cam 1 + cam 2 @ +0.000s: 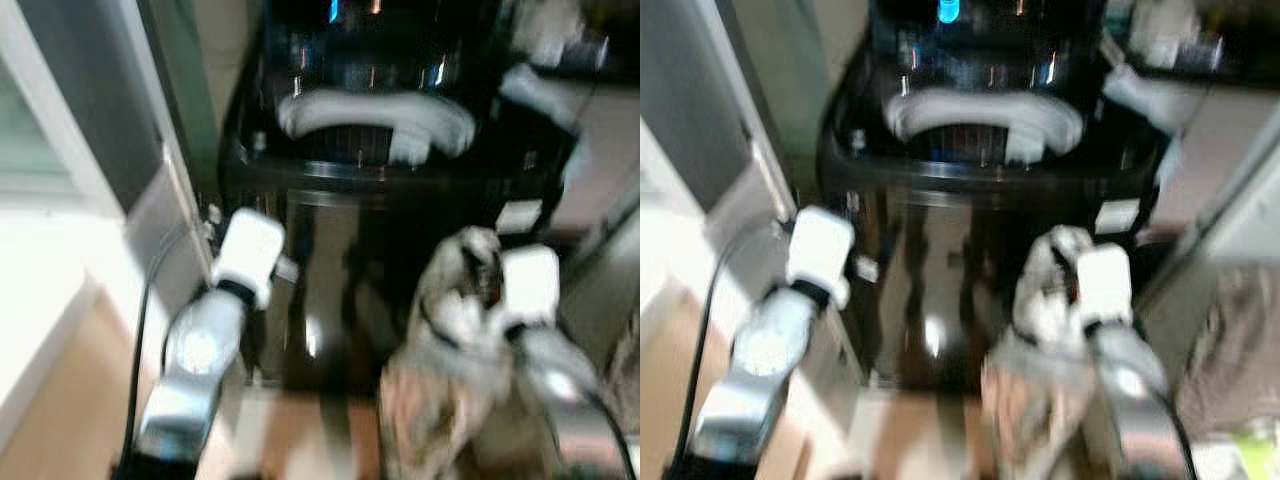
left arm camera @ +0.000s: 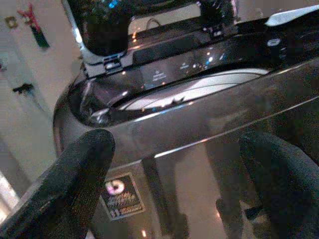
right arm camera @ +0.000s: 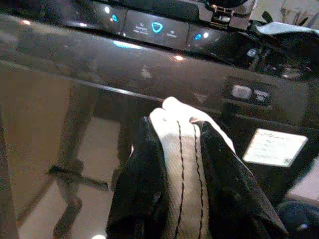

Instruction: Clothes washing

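Observation:
A black top-loading washing machine [image 1: 390, 230] stands right in front of me with its lid up and its white drum rim [image 1: 375, 118] showing. My right gripper [image 3: 182, 164] is shut on a light, stitched garment [image 3: 180, 169], which hangs down as a pale bundle [image 1: 440, 370] in front of the machine's lower right face. My left gripper [image 2: 174, 179] is open with nothing between its fingers [image 2: 75, 184], held close to the machine's front left, just below the top rim [image 2: 199, 114]. The control panel [image 3: 154, 27] glows with blue lights.
A grey wall panel and a doorframe [image 1: 150, 180] run along the left. A white label [image 1: 518, 215] sits on the machine's right front. White items [image 1: 1160, 95] lie on a surface at the right, and cloth [image 1: 1230, 340] hangs low at the right. A black cable [image 1: 140, 330] trails by my left arm.

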### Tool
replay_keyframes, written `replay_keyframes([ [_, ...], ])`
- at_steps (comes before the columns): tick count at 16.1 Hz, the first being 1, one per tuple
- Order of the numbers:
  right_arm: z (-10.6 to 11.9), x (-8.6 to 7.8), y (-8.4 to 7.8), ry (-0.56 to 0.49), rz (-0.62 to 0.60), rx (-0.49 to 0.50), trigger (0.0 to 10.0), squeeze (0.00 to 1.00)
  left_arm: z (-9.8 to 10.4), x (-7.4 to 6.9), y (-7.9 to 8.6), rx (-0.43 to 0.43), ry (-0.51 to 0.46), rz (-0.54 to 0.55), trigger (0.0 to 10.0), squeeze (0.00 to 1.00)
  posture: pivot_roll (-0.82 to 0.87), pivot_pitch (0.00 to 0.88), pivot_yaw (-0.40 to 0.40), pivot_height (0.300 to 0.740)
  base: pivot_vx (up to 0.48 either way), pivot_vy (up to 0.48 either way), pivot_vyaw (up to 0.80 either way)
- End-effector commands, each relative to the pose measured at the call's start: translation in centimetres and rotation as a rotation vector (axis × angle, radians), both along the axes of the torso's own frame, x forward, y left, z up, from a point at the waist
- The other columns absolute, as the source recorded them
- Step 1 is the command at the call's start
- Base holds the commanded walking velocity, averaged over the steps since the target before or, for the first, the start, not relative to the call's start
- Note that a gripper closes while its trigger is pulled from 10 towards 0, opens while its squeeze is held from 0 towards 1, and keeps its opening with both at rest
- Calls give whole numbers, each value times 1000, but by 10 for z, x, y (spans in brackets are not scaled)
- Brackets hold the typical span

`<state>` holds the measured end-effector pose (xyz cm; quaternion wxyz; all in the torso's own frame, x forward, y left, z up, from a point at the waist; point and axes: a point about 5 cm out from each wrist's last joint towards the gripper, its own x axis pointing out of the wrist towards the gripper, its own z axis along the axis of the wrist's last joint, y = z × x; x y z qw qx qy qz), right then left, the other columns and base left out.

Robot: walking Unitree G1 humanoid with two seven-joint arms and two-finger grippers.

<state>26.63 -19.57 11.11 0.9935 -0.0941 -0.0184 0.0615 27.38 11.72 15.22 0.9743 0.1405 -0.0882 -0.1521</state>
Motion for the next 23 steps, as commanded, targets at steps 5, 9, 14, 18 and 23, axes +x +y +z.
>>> replay_keyframes([
  [5,13,11,12,-87,12,24,10000,0,2,4,0,-12,-27,15,10000,0,-22,0,-45,740,0,0,0],
  [9,5,11,9,-50,-25,45,10000,0,1,6,-1,-17,-29,1,10000,0,-29,0,-34,740,0,0,-342],
  [14,4,12,12,-56,-22,32,10000,0,1,8,-2,-3,-30,-13,10000,0,-30,0,-30,740,0,0,-699],
  [18,10,22,14,-73,-9,10,10000,0,5,10,-3,-6,-50,17,10000,0,-31,0,-26,740,0,0,0],
  [23,22,29,12,-120,-24,0,10000,0,20,4,-17,-23,-126,-37,10000,0,-21,0,-38,740,96,0,0],
])
